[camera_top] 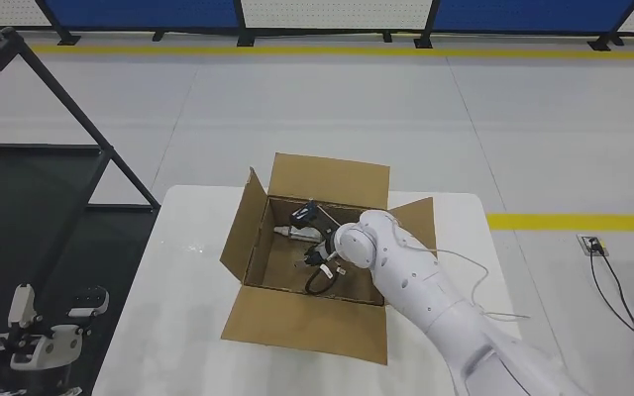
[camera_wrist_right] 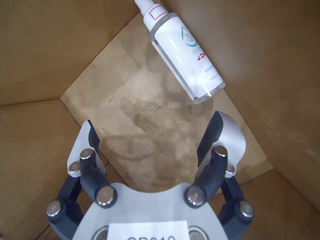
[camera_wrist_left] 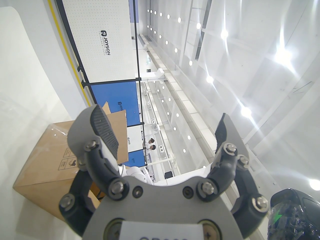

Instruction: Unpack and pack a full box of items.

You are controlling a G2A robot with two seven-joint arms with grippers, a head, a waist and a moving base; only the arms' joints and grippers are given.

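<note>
The white desk (camera_top: 188,297) has a smooth top and rounded corners; on its middle stands the cardboard box (camera_top: 297,327), plain brown and matte, its four flaps folded outward and its mouth open upward; one outer wall carries small dark printed symbols.

The right arm (camera_top: 416,287), a glossy white jointed shell with a thin pale cable trailing beside it, bends from the near edge of the desk over the box's rim and down into the box; the right hand (camera_wrist_right: 153,123) hangs inside, above the box floor, its two fingers spread wide apart and holding nothing; each finger is a pale rounded shell with a flat black pad on the inner face, hinged on dark links with bright metal pins.

The left hand (camera_wrist_left: 162,121) is turned up toward the ceiling lights, away from the box mouth, with the box's outer wall behind one finger; it too is wide open and empty; its black pads (camera_wrist_left: 105,131) are finely ribbed.

The bottle (camera_wrist_right: 180,51) lies on its side on the box floor, close along one wall, its nozzle toward a corner, just beyond the right hand's fingertips and apart from them; it is a slim clear plastic cylinder with a white label and a white tapered cap; the floor beneath is brown paper with darker smudges.
</note>
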